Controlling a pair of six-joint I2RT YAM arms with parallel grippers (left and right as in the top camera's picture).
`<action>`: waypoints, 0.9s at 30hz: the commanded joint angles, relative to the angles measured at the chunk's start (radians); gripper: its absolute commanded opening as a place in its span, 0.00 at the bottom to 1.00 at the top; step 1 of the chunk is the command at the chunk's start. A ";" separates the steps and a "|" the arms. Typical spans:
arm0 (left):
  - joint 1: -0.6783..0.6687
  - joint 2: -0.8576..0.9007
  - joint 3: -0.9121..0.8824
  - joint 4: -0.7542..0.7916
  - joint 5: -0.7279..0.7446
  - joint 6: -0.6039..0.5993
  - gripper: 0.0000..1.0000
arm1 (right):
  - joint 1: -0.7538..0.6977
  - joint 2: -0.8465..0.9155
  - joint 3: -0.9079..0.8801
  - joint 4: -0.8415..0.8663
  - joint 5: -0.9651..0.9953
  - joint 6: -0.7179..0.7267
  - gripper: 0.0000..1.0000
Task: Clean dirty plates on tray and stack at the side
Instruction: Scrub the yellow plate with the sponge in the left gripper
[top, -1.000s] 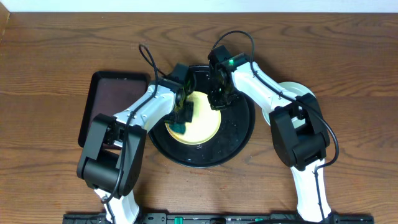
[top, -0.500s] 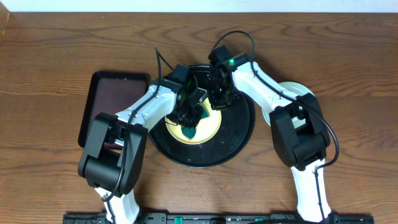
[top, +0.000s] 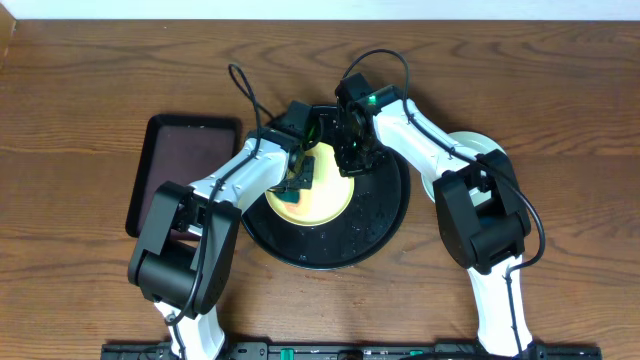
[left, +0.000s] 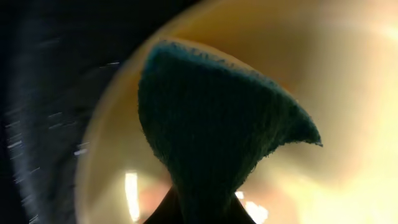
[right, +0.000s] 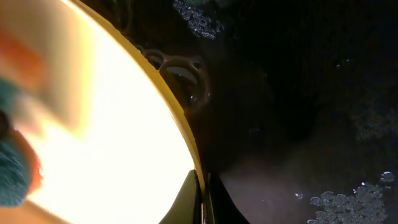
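A pale yellow plate (top: 318, 200) lies on the round black tray (top: 380, 215). My left gripper (top: 303, 172) is shut on a teal cloth (left: 211, 130) and presses it on the plate's far left part. The left wrist view shows the yellow plate (left: 348, 93), a red-orange smear beside the cloth, and the tray (left: 43, 93). My right gripper (top: 350, 160) is shut on the plate's far right rim; in the right wrist view the fingers (right: 202, 199) pinch the plate (right: 106, 137) edge over the wet tray (right: 298, 93). A pale mint-blue plate (top: 478, 150) sits at the right, partly under the right arm.
A small rectangular dark-brown tray (top: 180, 165) lies on the wooden table (top: 80, 80) left of the black tray. Water drops and foam (right: 348, 199) lie on the black tray. Both arms cross over the tray.
My left gripper has moved the teal cloth a short way on the left part of the yellow plate. The right gripper has kept its hold on the rim.
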 joint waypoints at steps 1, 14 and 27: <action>0.018 0.023 -0.005 -0.050 -0.195 -0.158 0.07 | 0.024 -0.017 0.001 -0.005 0.007 -0.006 0.01; 0.016 0.023 -0.004 -0.140 0.433 0.312 0.08 | 0.024 -0.017 0.001 -0.005 0.007 -0.006 0.01; 0.051 0.023 -0.005 -0.008 0.357 0.320 0.07 | 0.024 -0.017 0.001 -0.004 0.007 -0.005 0.01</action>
